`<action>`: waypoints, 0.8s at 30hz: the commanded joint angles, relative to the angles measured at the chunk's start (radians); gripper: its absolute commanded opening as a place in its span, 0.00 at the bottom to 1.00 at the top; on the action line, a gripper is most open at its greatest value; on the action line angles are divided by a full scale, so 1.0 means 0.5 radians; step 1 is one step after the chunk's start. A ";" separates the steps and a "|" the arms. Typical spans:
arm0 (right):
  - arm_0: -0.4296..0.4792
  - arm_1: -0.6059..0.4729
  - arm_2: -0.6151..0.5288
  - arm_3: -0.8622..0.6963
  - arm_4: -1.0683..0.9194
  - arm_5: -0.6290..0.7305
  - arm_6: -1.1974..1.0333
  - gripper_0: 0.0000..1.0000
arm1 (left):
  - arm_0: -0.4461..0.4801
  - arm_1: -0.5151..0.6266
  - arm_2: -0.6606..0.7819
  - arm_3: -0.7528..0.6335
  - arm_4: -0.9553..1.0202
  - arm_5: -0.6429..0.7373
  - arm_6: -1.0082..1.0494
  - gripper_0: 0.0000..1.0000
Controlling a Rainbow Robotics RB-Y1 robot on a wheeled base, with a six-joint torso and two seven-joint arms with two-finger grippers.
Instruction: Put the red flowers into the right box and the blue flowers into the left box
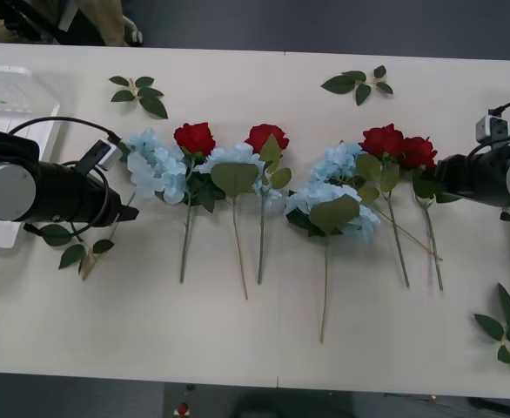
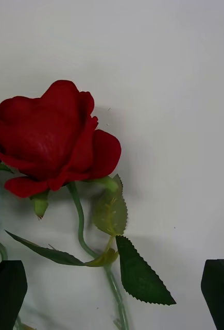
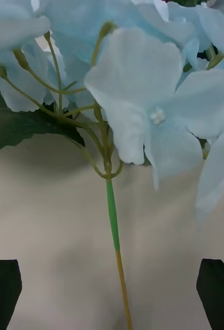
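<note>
Both grippers are spread: the left gripper (image 3: pixel 112 294) straddles the blue flower's stem (image 3: pixel 113 221) running between its fingers, and the right gripper (image 2: pixel 114 294) straddles the rightmost rose's stem (image 2: pixel 80 221) likewise.

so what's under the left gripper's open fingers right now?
A blue flower's thin stem runs between the left gripper's open fingers, over bare table. Its petals hide whatever lies beyond the head.
</note>
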 commanded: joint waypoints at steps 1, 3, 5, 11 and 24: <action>-0.074 0.010 0.031 0.035 0.010 -0.037 -0.072 1.00 | -0.075 -0.063 0.017 0.088 0.011 -0.018 0.026 1.00; -0.102 0.013 0.074 0.081 0.026 -0.061 -0.072 1.00 | -0.100 -0.100 0.008 0.143 0.002 -0.015 0.014 1.00; -0.133 0.013 0.117 0.121 0.032 -0.089 -0.075 1.00 | -0.109 -0.118 0.005 0.162 -0.004 -0.018 0.008 1.00; -0.234 0.090 0.175 0.318 0.066 -0.132 -0.062 1.00 | -0.173 -0.118 -0.084 0.242 -0.032 -0.018 0.005 1.00; -0.393 0.197 0.322 0.655 0.130 -0.270 -0.059 1.00 | -0.271 -0.121 -0.216 0.349 -0.087 -0.024 0.005 1.00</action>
